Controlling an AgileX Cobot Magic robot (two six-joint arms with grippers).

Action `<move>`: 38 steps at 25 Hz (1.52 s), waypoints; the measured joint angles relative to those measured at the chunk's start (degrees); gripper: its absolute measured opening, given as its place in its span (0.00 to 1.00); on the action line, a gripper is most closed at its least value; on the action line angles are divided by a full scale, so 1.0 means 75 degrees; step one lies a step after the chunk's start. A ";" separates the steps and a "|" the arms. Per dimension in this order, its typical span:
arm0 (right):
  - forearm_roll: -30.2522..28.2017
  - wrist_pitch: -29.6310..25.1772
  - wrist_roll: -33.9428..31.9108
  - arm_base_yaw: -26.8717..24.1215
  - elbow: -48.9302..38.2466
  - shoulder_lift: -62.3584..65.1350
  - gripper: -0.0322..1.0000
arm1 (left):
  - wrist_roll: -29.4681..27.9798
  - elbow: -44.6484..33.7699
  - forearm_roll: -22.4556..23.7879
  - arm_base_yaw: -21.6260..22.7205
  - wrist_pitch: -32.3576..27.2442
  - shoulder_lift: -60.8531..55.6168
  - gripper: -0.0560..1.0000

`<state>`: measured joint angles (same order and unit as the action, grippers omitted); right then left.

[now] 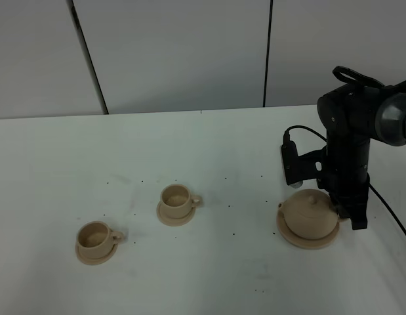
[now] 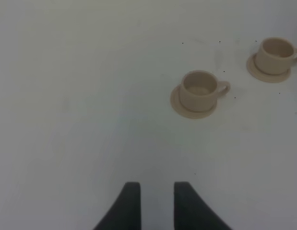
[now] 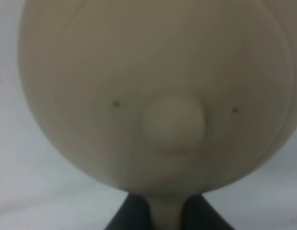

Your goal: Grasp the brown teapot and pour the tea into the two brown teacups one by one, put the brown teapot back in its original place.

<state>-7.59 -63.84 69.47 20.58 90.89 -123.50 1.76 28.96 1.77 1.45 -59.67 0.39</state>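
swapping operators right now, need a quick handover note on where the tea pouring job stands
Left gripper: open, empty, over bare table.
Right gripper: shut on the brown teapot at its handle.
Teapot: upright, lid on, sitting on its plate on the right of the table.
Two brown teacups: near cup and far cup, both upright on the left side, apart from the teapot.
Done: grip on the handle. Both cups look empty.
Left: if neither is poured yet, lift the teapot, pour into each cup in turn, then set it back on the plate.
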 joint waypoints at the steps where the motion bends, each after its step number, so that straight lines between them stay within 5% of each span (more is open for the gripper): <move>1: 0.0000 0.0000 0.0000 0.0000 0.0000 0.0000 0.12 | 0.0000 0.0000 0.0000 0.0000 0.0000 0.0000 0.28; 38: 0.1055 0.0056 -0.0052 -0.0368 0.0000 0.0117 0.12 | 0.0000 0.0000 0.0000 0.0000 0.0000 0.0000 0.28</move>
<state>0.32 -63.41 69.07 17.82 90.89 -122.62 1.76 28.96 1.77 1.45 -59.67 0.39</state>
